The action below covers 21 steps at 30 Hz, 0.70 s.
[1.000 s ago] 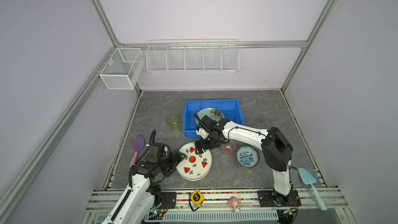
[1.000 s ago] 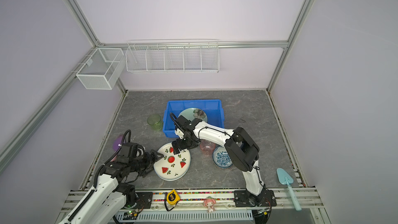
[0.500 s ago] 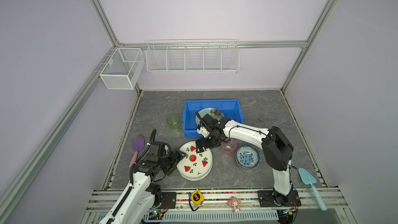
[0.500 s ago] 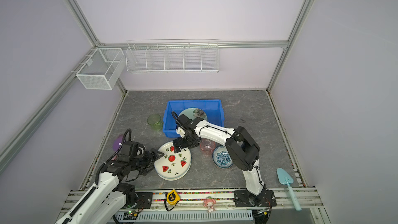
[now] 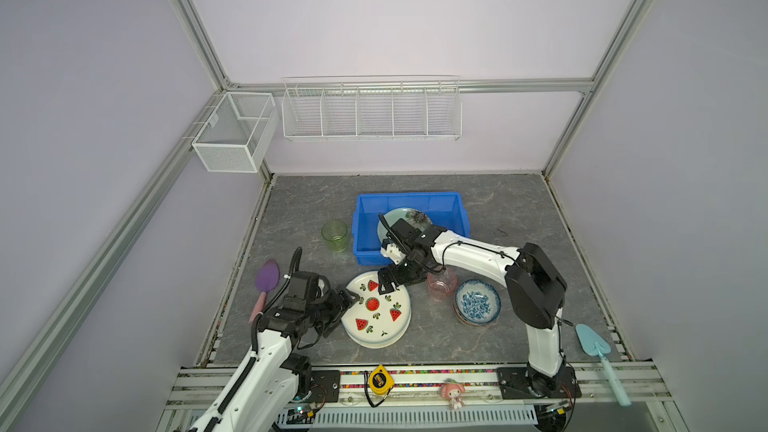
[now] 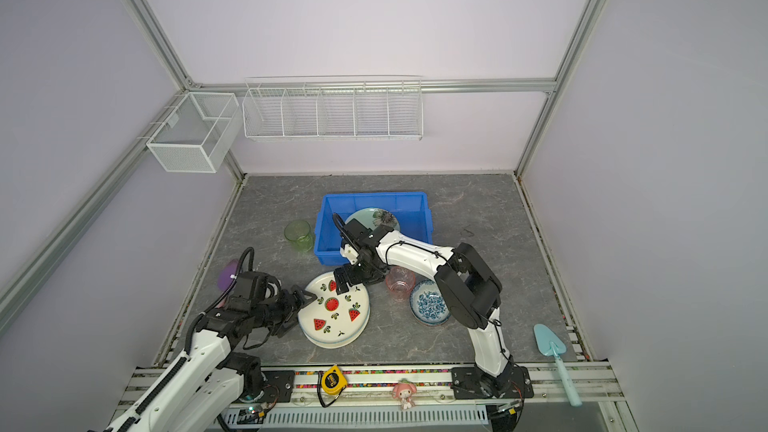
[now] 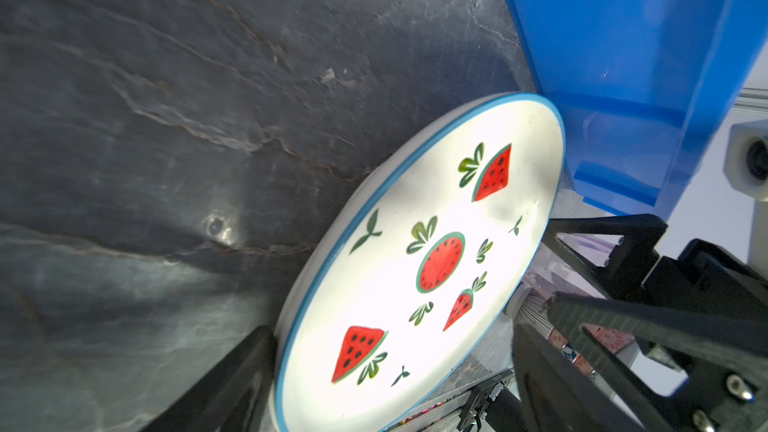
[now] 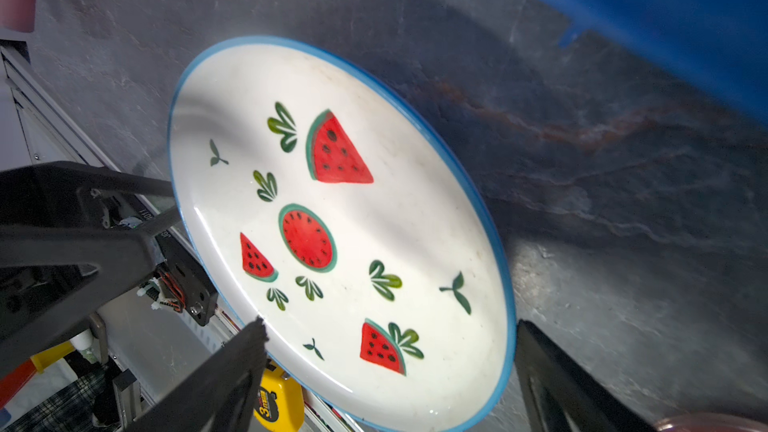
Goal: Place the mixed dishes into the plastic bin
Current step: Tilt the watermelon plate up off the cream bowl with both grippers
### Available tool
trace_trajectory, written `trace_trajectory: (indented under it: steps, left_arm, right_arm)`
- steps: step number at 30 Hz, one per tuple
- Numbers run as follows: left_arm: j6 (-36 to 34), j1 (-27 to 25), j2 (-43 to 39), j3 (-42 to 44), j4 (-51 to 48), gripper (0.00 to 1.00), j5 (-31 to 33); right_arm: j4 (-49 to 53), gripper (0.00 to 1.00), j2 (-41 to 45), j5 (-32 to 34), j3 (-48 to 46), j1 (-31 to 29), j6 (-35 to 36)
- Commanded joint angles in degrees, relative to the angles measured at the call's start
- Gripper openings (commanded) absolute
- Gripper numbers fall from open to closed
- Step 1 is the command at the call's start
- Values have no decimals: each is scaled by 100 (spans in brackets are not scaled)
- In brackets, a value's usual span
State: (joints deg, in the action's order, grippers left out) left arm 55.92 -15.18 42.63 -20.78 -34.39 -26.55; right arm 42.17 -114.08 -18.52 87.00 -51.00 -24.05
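The watermelon-print plate (image 5: pixel 376 317) (image 6: pixel 332 317) lies tilted on a second plate (image 5: pixel 376 344) near the table's front. My left gripper (image 5: pixel 349 303) (image 7: pixel 390 338) is open with its fingers astride the plate's left rim. Open as well, my right gripper (image 5: pixel 386 282) (image 8: pixel 388 326) straddles the plate's far rim. The blue plastic bin (image 5: pixel 407 195) (image 6: pixel 374 197) behind them holds a pale green plate (image 5: pixel 399 216). A green cup (image 5: pixel 334 234) stands left of the bin. A pink cup (image 5: pixel 441 286) and a blue-patterned bowl (image 5: pixel 477 305) sit to the right of the watermelon plate.
A purple spatula (image 5: pixel 266 278) lies at the left edge and a light-blue spatula (image 5: pixel 594 342) at the front right. On the front rail sit a yellow tape measure (image 5: pixel 378 382) and a small figurine (image 5: pixel 451 392). White wire baskets (image 5: pixel 370 112) hang on the back wall.
My left gripper has stayed at the plate's left rim. My right gripper has stayed at the plate's far rim. The plate has shifted slightly.
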Motion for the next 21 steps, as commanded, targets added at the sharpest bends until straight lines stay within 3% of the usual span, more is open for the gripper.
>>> trace_trajectory:
  steps: [1, 21]
  left_arm:
    - [86, -39, 24, -263, 396, 88, -93]
    - [96, -46, 296, -201, 614, 85, -102]
  right_arm:
    - [-167, 95, -26, -569, 213, -65, -82]
    - [-291, 98, -83, -899, 212, 51, -181]
